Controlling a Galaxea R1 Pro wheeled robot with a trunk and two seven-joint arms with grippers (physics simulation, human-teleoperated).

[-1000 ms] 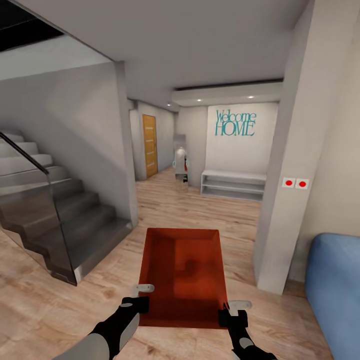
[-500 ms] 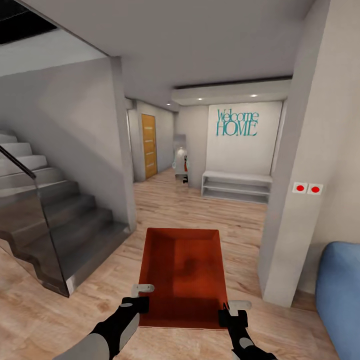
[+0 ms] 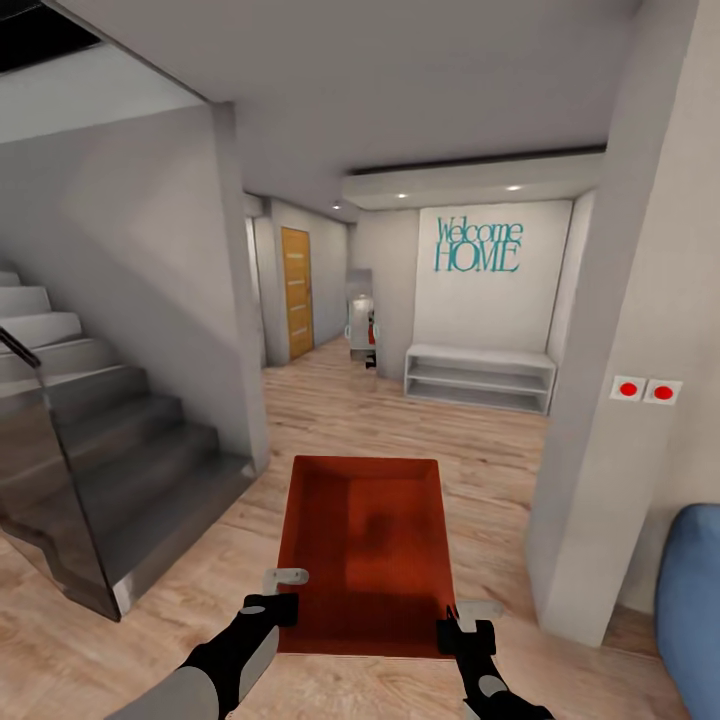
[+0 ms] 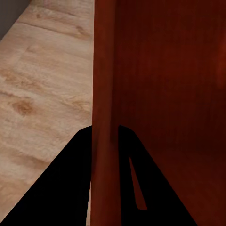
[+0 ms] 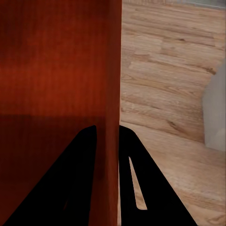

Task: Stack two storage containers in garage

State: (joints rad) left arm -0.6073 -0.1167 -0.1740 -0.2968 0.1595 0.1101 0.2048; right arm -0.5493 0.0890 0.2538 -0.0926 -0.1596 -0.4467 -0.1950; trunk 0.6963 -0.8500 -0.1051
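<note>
The orange-red bin (image 3: 365, 550) hangs above the wood floor (image 3: 420, 420) between both arms. The left gripper (image 3: 283, 592) clamps its left wall, the right gripper (image 3: 462, 622) its right wall. Stairs (image 3: 90, 430) left, white shelf (image 3: 478, 377) ahead, blue sofa (image 3: 692, 600) right.

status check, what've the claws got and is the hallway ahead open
Left claw shut on storage container left wall, right claw on right wall. Container carried level over wood floor. White pillar close right, stairs left; passage between open.
</note>
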